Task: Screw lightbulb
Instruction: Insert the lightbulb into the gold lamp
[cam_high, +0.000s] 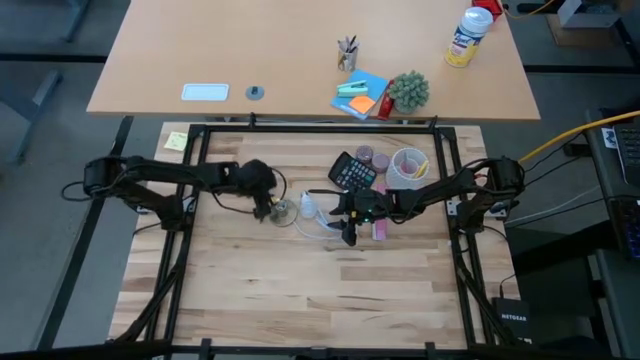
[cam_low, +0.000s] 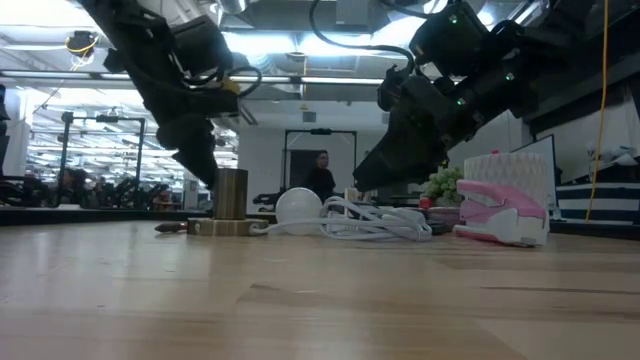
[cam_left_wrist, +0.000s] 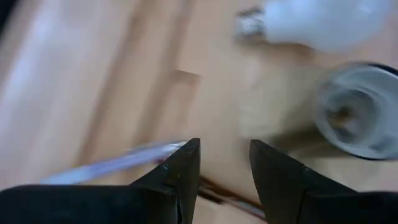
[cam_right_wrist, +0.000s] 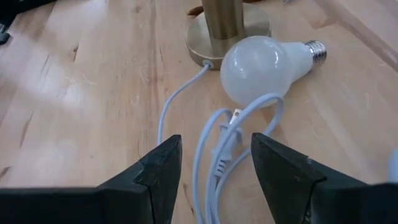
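**Lightbulb loose on the desk, both hands open and empty**

Lightbulb (cam_right_wrist: 264, 67) lies on its side on the desk (cam_high: 300, 290), its frosted globe touching the brass base of the lamp socket (cam_right_wrist: 227, 28), screw end pointing away from the stem. Nearest the right wrist camera, the right hand (cam_right_wrist: 214, 165) hovers with fingers spread and nothing between them, directly over the looped white cord (cam_right_wrist: 227, 146) that runs from the brass base. Beyond the bulb, the left hand (cam_left_wrist: 224, 165) hangs above the socket, likewise parted and holding nothing.

Risks, as I judge them: closing the right hand from here could snag the cord instead of the bulb and drag the socket along; a nudge to the round globe could roll it off (nothing holds it).

In the low view the socket's stem stands to the left of the bulb (cam_low: 298, 208). The left wrist view is blurred, so the socket's opening cannot be read.
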